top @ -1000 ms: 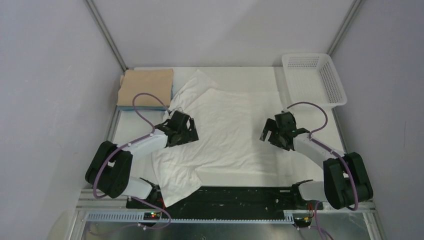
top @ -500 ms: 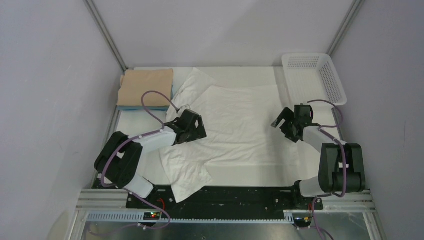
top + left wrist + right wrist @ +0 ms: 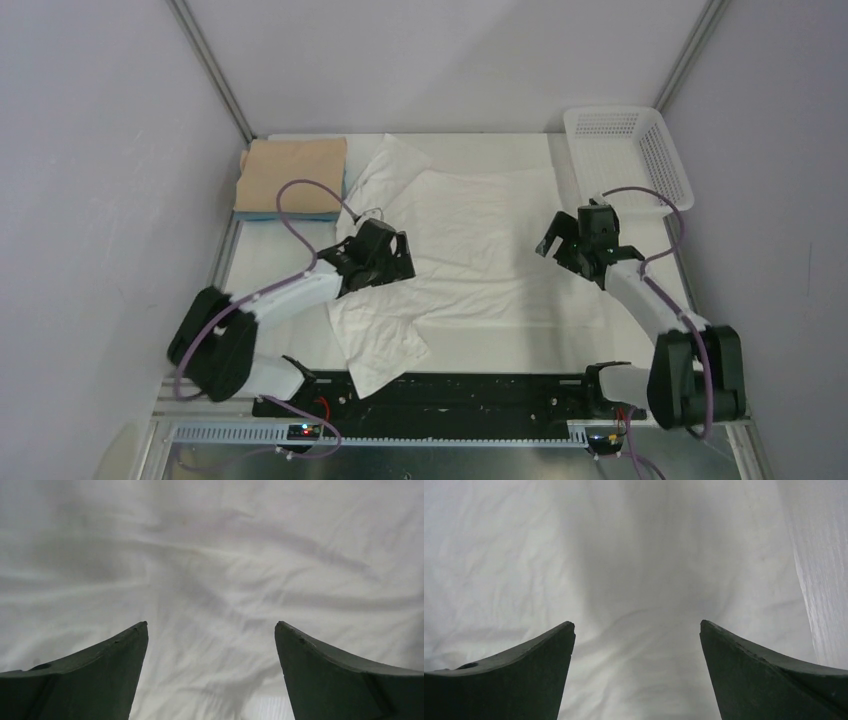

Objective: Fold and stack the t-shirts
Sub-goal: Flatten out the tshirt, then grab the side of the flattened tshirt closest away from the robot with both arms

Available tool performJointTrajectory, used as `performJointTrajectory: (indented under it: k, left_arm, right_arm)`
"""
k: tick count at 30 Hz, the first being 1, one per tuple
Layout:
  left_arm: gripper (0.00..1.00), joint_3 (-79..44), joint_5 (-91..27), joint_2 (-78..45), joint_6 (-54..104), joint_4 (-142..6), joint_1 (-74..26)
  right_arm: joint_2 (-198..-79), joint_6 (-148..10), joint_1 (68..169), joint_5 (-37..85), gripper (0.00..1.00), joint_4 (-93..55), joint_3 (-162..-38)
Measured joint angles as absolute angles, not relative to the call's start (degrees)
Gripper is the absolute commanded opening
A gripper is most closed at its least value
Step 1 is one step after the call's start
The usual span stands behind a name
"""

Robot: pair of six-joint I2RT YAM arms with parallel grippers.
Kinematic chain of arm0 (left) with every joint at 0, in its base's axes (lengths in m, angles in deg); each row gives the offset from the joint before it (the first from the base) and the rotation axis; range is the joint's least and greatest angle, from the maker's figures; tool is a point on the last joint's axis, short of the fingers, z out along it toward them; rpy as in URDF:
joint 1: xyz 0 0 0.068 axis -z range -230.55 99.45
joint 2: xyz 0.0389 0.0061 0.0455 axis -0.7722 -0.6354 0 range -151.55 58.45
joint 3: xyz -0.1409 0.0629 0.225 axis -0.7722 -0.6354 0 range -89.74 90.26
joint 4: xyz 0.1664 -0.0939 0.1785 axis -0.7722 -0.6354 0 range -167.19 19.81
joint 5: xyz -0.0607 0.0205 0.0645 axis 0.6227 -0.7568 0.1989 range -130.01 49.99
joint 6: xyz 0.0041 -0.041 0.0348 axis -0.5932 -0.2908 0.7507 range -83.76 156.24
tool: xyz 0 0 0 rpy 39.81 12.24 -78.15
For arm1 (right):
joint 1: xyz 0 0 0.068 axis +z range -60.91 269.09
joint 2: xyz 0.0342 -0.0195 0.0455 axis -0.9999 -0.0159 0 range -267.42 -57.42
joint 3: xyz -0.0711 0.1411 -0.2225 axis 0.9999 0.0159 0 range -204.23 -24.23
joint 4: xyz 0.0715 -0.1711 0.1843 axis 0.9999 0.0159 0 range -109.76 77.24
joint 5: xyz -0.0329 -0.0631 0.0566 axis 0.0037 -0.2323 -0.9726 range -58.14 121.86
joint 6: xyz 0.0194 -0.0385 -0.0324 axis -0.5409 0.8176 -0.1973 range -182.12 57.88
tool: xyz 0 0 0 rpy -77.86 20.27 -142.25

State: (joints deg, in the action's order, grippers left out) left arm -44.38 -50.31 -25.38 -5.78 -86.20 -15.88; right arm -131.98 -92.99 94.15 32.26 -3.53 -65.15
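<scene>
2 shirts sit folded far left: tan t-shirt (image 3: 292,172) stacked on light blue t-shirt (image 3: 285,214); left gripper (image 3: 211,626) jaws wide apart, holding nothing, over left part of white t-shirt (image 3: 480,245), which lies spread mid-table, wrinkly; right gripper (image 3: 637,625) equally wide, empty, over its right side; basket (image 3: 632,150) far right. Likely step is a fold: pinch both side edges level, lift together, keep cloth taut.

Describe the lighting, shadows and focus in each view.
Top external: even soft light, sharp, no glare on the wrinkled white cloth t-shirt. Left wrist: faint grey crease shadows beyond the open dark left gripper. Right wrist: a broad grey shadow band beyond the open dark right gripper.
</scene>
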Motion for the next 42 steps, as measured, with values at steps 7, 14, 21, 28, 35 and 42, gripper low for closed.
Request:
performJointTrajectory:
  k: [7,14,21,28,35,42]
  left_arm:
    - [1.00,-46.9,-54.8,-4.3,-8.7,-97.5,-5.8]
    - [0.83,-53.7,-56.2,3.5,-18.2,-114.2,13.0]
    - [0.68,-57.4,-54.0,3.3,-26.9,-123.2,22.9]
    - [0.58,-60.1,-53.0,0.9,-29.9,-124.9,23.5]
    - [0.44,-60.2,-52.2,-2.6,-29.8,-123.0,23.8]
    - [0.00,-59.9,-51.2,-4.2,-29.7,-119.3,24.3]
  right_arm:
    - [-116.2,-93.4,102.0,39.0,0.99,5.7,-65.2]
    - [-105.2,-97.8,98.3,43.3,0.99,13.8,-62.1]
    - [-101.5,-99.4,90.7,43.8,0.99,18.9,-58.3]
    - [-99.1,-99.8,87.4,43.0,0.99,19.8,-55.3]
    - [-91.8,-103.8,86.2,44.5,1.00,21.3,-52.7]
    - [-86.1,-107.2,85.9,44.6,0.99,22.4,-50.2]
